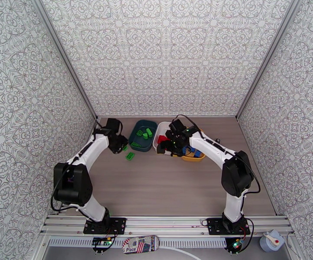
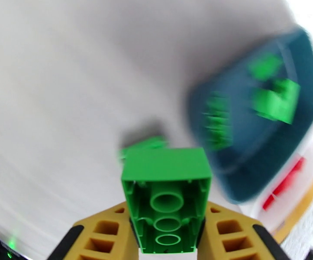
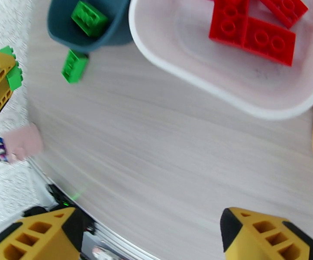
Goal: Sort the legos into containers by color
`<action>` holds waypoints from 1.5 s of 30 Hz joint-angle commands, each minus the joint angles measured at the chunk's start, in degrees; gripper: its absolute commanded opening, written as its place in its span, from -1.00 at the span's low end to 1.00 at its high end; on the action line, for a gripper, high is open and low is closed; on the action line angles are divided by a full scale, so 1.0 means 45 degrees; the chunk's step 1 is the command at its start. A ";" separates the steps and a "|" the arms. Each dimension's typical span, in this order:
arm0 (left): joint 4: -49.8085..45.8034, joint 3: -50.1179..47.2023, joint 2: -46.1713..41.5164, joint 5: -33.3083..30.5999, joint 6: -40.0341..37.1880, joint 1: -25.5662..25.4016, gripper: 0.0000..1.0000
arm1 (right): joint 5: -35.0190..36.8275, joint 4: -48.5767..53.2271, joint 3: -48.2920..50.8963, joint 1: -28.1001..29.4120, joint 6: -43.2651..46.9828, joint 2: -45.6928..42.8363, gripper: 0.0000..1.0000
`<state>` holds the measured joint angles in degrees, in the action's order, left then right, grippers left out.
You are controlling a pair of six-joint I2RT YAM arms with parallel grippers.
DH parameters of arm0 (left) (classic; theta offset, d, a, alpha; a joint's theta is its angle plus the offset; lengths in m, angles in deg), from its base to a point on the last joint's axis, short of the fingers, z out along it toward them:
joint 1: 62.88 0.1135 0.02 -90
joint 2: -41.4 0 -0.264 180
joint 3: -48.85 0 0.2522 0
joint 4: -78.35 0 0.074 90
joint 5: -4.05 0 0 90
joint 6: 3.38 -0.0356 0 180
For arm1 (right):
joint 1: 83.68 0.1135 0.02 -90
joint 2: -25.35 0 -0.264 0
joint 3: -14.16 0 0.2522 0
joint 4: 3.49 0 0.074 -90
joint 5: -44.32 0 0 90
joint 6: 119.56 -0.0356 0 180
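My left gripper point(image 2: 167, 239) is shut on a green lego point(image 2: 167, 200), held underside up above the table just left of the dark teal tub point(image 2: 243, 174). That tub holds several green legos point(image 2: 275, 100). One more green lego point(image 3: 75, 66) lies on the table beside the teal tub point(image 3: 113, 35). Red legos point(image 3: 251, 31) lie in the white tub point(image 3: 178, 68). In the top view the yellow tub point(image 1: 195, 158) holds blue legos point(image 1: 195, 151). My right gripper point(image 3: 147, 239) is open and empty, above bare table in front of the white tub.
The three tubs stand side by side at the back of the table, teal point(image 1: 153, 126), white point(image 1: 160, 135), then yellow. A pink cup of pens point(image 3: 22, 144) stands off the table's left edge. Patterned walls enclose the table.
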<state>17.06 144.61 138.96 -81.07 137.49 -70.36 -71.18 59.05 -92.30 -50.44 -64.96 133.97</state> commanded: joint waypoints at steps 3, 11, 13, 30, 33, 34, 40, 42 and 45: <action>-0.1563 0.3263 0.2224 0.0693 -0.2221 -0.0868 -0.46 | -0.0910 -0.1084 0.0540 -0.0424 -0.1234 -0.0508 0.76; -0.3166 0.6301 0.4187 0.0588 -0.2872 -0.1246 0.27 | -0.0363 -0.1346 0.2471 -0.0561 -0.1558 -0.2012 0.77; -0.3372 0.6467 0.4185 0.0487 -0.3046 -0.1320 0.37 | -0.0201 -0.1471 0.3048 -0.0566 -0.1698 -0.2468 0.77; -0.0882 -0.1078 -0.0487 0.0875 -0.6017 0.0008 0.72 | 0.0127 -0.1913 0.4803 0.0236 -0.2497 -0.3679 0.78; -0.0796 -0.1645 -0.0273 0.0760 -0.7004 -0.0019 0.71 | 0.0252 -0.1876 0.4545 0.0629 -0.2683 -0.3452 0.78; -0.0786 -0.1758 -0.0167 0.0662 -0.7279 -0.0066 0.71 | 0.0278 -0.1821 0.4462 0.0738 -0.2717 -0.3383 0.77; -0.0526 -0.1897 0.0656 -0.0042 -0.8700 -0.0250 0.64 | 0.0480 -0.1359 0.3849 0.1350 -0.2903 -0.2984 0.76; -0.0370 -0.1859 0.0912 -0.0209 -0.9094 -0.0247 0.62 | 0.0543 -0.1225 0.3776 0.1457 -0.2991 -0.2980 0.75; -0.0230 -0.1674 0.1422 -0.0608 -0.9678 -0.0383 0.57 | 0.0674 -0.0978 0.3745 0.1535 -0.3127 -0.3014 0.74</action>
<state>14.09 136.63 143.44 -80.91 99.00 -71.28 -69.89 52.31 -73.42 -44.06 -77.68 120.20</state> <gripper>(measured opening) 0.791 0.872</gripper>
